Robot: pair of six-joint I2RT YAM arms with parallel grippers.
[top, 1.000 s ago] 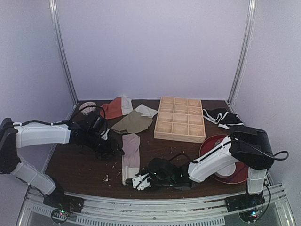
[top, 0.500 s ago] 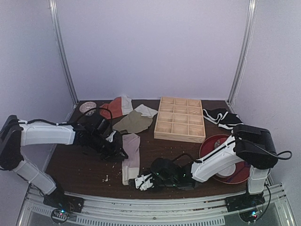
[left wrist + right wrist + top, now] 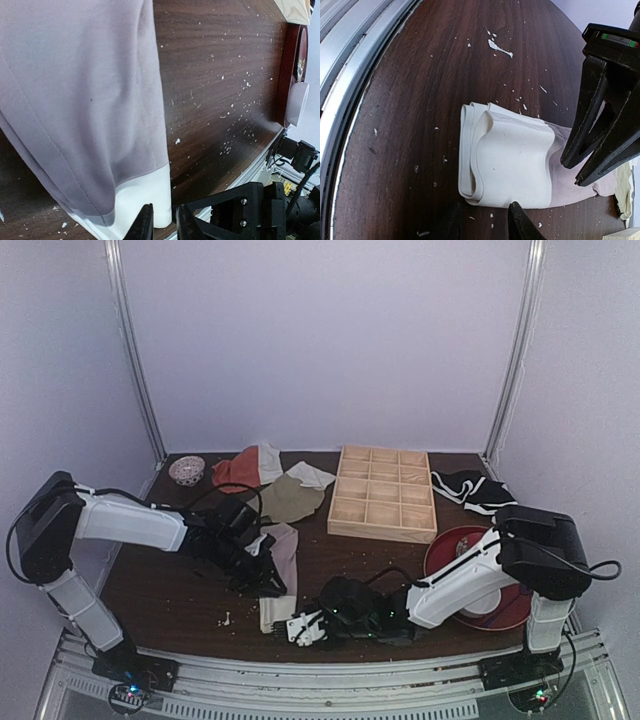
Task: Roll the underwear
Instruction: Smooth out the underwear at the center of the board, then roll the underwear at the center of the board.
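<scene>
The underwear [image 3: 284,558] lies as a long mauve-pink strip on the dark table, its white waistband [image 3: 515,160] folded in several layers at the near end. My left gripper [image 3: 266,582] hovers low over the strip. Its jaws stand nearly together, tips [image 3: 163,220] just short of the waistband. Whether cloth sits between them is hidden. In the right wrist view the left gripper's fingers [image 3: 572,172] touch the mauve fabric. My right gripper [image 3: 298,628] straddles the waistband's near edge [image 3: 485,217], one fingertip [image 3: 516,212] denting the fold.
A wooden compartment box [image 3: 383,493] stands behind. A red plate [image 3: 440,545] holding a white bowl [image 3: 480,602] is at the right. Olive cloth [image 3: 288,498], orange-red and white cloth [image 3: 245,468], black-and-white cloth [image 3: 472,488] and a small bowl [image 3: 186,470] lie at the back. Metal rail [image 3: 350,90] runs along the near edge.
My left arm has swung right and nearer, from beside the strip to over it, and its jaws have narrowed. The right gripper has stayed at the waistband.
</scene>
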